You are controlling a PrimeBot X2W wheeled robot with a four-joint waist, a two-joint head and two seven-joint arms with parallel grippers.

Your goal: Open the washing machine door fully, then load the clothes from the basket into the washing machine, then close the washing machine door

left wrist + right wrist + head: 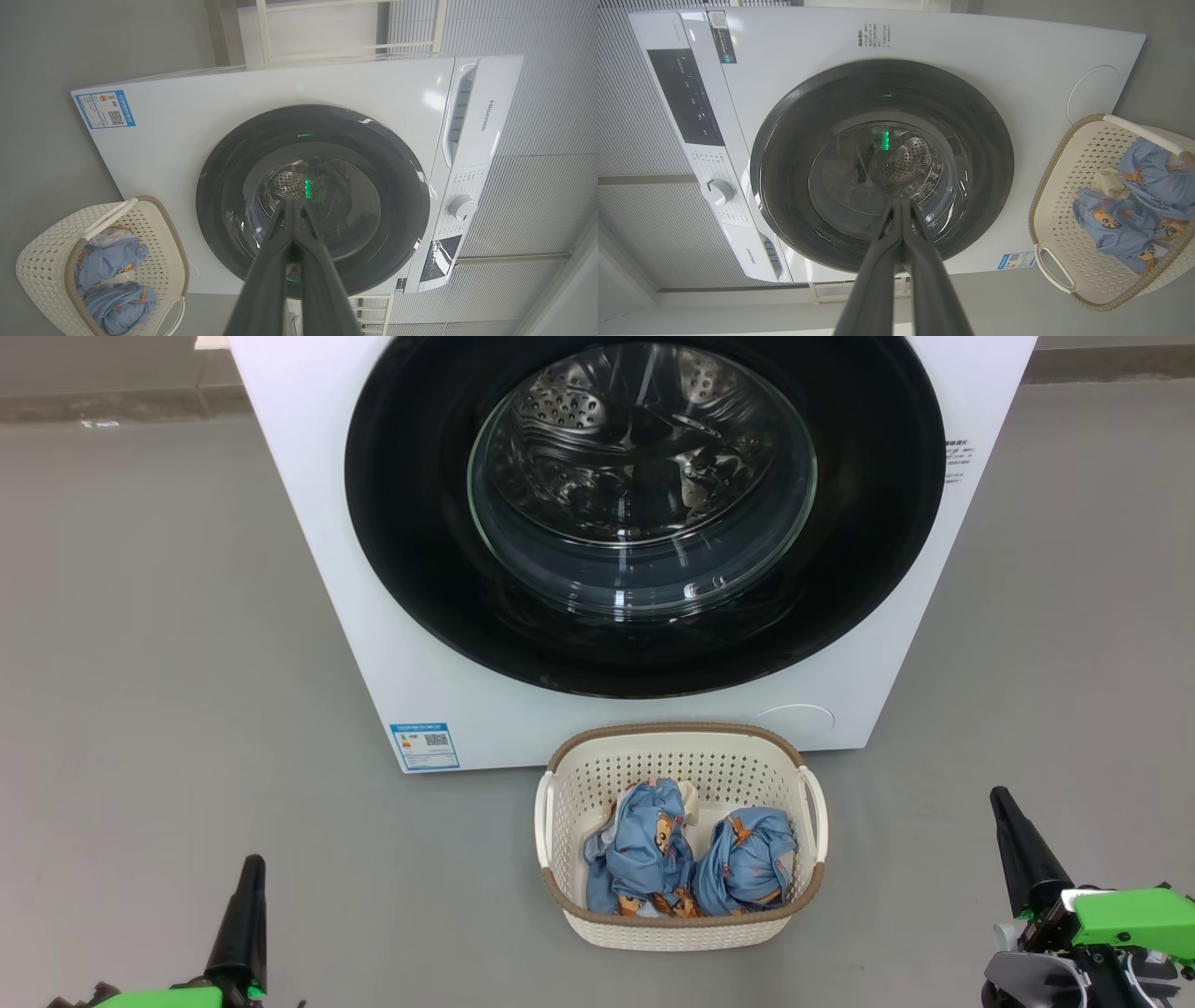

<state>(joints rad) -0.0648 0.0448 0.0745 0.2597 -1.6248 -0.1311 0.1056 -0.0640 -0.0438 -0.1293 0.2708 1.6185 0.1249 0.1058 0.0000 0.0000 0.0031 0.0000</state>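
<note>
The white washing machine (336, 560) stands ahead on the grey floor, its round glossy black door (420, 569) closed flush, steel drum showing through the glass. The cream basket (681, 926) sits on the floor just in front of the machine and holds two light blue clothes bundles (644, 845) (747, 859). My left gripper (250, 868) is at the lower left, shut and empty, well short of the basket. My right gripper (1001, 798) is at the lower right, shut and empty too. In both wrist views the fingertips (293, 201) (901, 203) meet, pointing at the door (373, 154) (971, 116).
Bare grey floor (159, 663) lies on both sides of the machine and basket. A blue label sticker (425, 747) is at the machine's lower left corner. The control panel with a dial (461, 207) runs along the machine's top. A slatted wall (551, 116) is beside the machine.
</note>
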